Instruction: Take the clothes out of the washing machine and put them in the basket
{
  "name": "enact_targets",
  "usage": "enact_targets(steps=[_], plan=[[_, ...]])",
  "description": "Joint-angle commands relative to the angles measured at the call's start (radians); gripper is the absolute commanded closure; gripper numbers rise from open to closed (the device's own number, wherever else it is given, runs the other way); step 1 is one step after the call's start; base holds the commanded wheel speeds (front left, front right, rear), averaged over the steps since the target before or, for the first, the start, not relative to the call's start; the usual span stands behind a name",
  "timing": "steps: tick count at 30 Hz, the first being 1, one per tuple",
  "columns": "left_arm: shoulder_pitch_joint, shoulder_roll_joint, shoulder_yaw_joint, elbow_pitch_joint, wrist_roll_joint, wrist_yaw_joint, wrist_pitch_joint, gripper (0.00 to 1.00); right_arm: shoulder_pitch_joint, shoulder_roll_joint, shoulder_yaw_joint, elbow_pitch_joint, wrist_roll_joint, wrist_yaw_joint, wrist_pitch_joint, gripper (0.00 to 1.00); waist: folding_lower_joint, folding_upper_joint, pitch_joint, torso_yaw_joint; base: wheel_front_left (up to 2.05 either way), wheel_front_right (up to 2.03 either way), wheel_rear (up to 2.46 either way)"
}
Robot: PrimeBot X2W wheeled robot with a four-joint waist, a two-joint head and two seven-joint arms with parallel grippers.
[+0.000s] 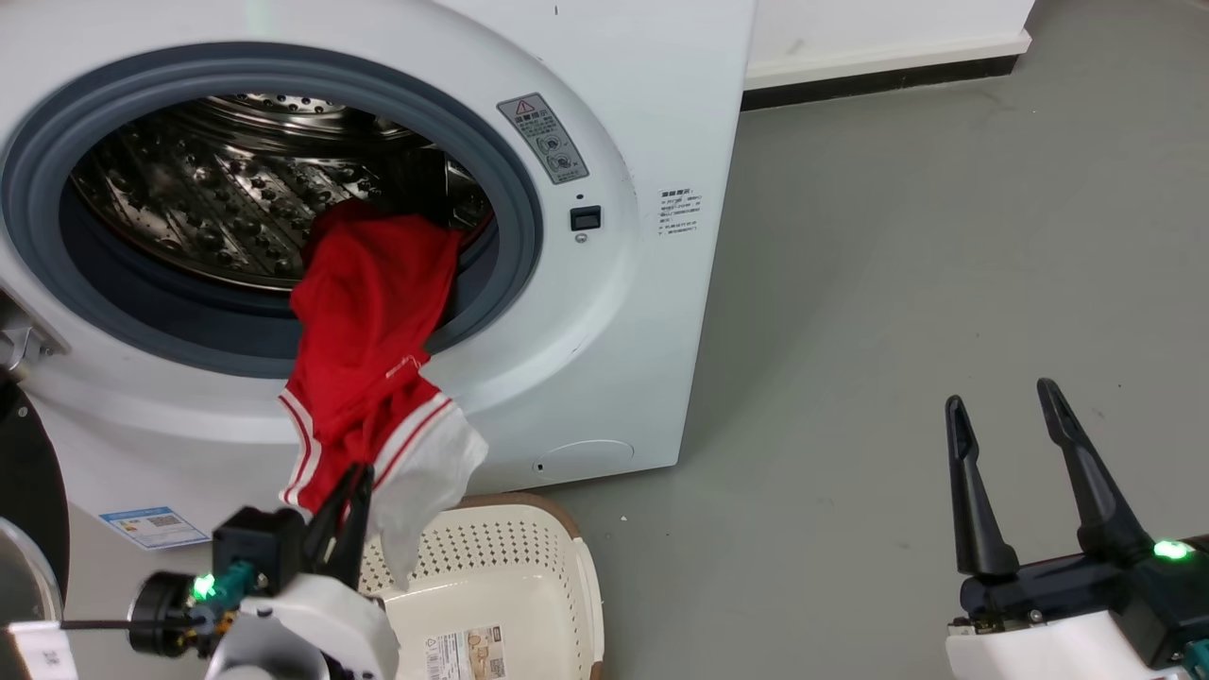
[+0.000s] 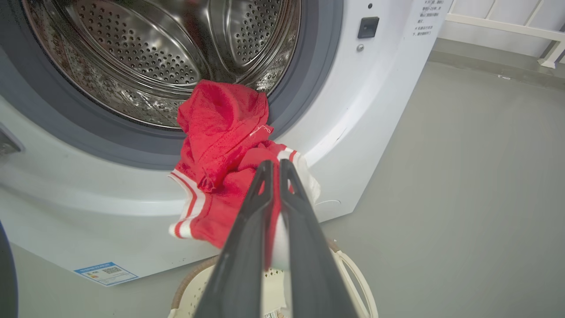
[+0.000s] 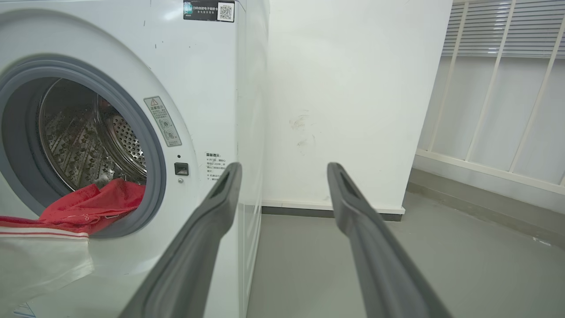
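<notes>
Red clothes point(image 1: 368, 312) hang from the washing machine point(image 1: 623, 312) above the basket point(image 1: 501, 548), pinched in the left tool point(image 1: 351, 474); right tool point(image 1: 1001, 395) gapes empty.

Soft red fabric clothes point(image 1: 368, 321) hang out of the white front-loading washing machine point(image 1: 614, 312), down over the cream perforated plastic basket point(image 1: 529, 586) on the floor point(image 1: 897, 283) right in front of it.

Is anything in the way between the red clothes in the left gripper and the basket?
Nothing visible. The left gripper holds the clothes by the lower end above the basket; their upper end lies over the porthole rim of the washing machine.
</notes>
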Motion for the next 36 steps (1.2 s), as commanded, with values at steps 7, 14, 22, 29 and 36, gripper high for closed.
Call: enact_targets(steps=[7,14,22,29,36], plan=[[0.073,-0.030,-0.045,0.053,-0.022,-0.017,0.000,1.00,0.016,0.000,0.010,0.014,-0.011,0.000,-0.002,0.00,0.0001,0.0000,-0.006,-0.025,0.00,0.00,0.00],[0.083,-0.072,-0.071,0.211,-0.056,-0.074,-0.019,1.00,0.004,0.000,0.012,0.014,-0.012,0.000,-0.002,0.00,0.0001,0.0000,0.013,-0.059,0.00,0.00,0.00],[0.039,-0.130,-0.096,0.417,-0.070,-0.137,-0.036,1.00,-0.020,0.000,0.015,0.011,-0.006,0.000,-0.002,0.00,0.0001,0.0000,0.054,-0.091,0.00,0.00,0.00],[-0.049,-0.189,-0.122,0.626,-0.062,-0.195,-0.046,1.00,-0.060,0.000,0.024,0.003,0.004,0.000,-0.002,0.00,0.0001,0.0000,0.119,-0.114,0.00,0.00,0.00],[-0.145,-0.245,-0.132,0.814,-0.059,-0.244,-0.064,1.00,-0.093,0.000,0.028,-0.001,0.011,0.000,-0.002,0.00,0.0001,0.0000,0.173,-0.128,0.00,0.00,0.00]])
